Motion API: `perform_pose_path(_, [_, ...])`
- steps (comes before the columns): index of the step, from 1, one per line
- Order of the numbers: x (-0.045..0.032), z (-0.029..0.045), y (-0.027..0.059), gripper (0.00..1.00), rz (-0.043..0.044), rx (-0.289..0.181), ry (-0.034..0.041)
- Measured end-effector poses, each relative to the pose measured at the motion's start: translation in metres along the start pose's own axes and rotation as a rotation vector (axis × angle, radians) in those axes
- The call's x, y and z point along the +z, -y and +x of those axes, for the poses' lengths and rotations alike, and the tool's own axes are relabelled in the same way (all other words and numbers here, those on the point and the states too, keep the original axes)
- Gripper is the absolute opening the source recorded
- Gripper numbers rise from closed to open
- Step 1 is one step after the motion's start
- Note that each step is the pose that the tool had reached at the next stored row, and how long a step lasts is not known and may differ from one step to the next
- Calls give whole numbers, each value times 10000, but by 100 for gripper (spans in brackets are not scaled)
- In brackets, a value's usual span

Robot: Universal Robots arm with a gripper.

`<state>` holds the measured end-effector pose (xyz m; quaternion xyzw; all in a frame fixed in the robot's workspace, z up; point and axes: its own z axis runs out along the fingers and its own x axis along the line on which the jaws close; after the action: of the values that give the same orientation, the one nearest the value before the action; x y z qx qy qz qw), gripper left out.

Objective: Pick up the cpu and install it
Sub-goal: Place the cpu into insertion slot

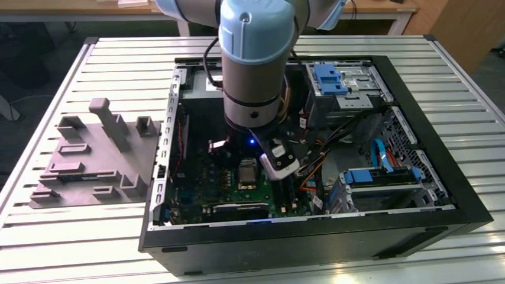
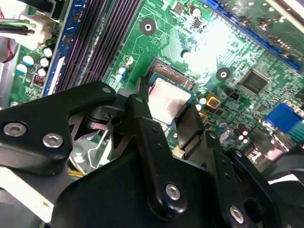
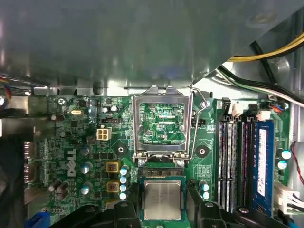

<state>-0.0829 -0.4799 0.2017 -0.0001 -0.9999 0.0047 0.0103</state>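
A pale slatted metal table (image 1: 118, 65) carries an open black computer case (image 1: 316, 239) near its middle. At the case's nine o'clock, in the exterior view, lies a grey moulded tray (image 1: 91, 163), seemingly almost touching it.

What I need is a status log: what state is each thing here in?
chip: held just above the socket.
socket frame: swung open.
claw: low around the chip, gripping it.
computer case: on its side, panel off.
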Motion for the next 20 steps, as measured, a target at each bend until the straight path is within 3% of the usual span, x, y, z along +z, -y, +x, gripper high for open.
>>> perform_pose_path(4, [67, 2, -1, 47, 0, -13, 0])
perform_pose_path(20, [158, 11, 9, 47, 6, -209, 0])
